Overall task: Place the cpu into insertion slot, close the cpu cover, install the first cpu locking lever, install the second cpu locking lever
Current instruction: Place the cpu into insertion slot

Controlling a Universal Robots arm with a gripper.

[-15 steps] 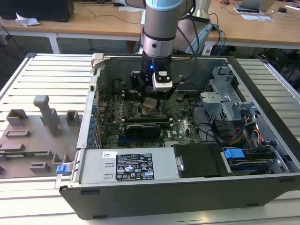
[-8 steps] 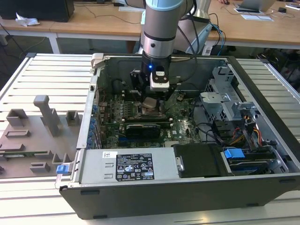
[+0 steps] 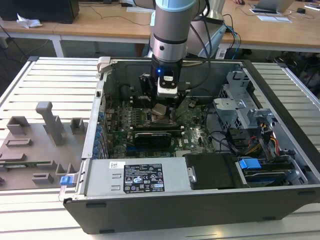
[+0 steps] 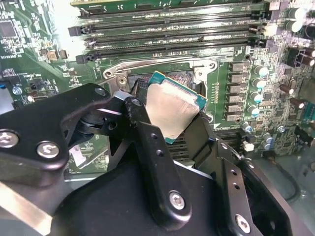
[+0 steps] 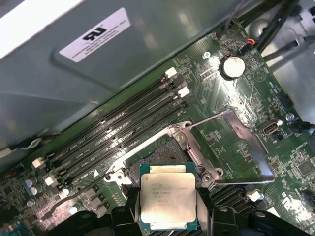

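gripper (image 3: 161, 114) is seen in the exterior view lowered into the open computer case (image 3: 200, 210), which is set on a slatted table (image 3: 50, 75). it is closed on the cpu (image 3: 159, 109), which is held just above the green motherboard (image 3: 195, 135) near the case's middle.

in the first wrist view, the cpu is shown flat between the two black fingers (image 5: 204, 206), overlapping one edge of the insertion slot (image 5: 165, 153). only part of the slot's dark grey contact field lies uncovered. the cpu cover (image 5: 252, 147) is swung open, off the slot and to one side of it. long memory slots (image 5: 123, 128) are lined up on the slot's other side.

in the second wrist view, the cpu's silver-grey top is seen clamped at two opposite edges. it is held tilted over the slot and is not seated.
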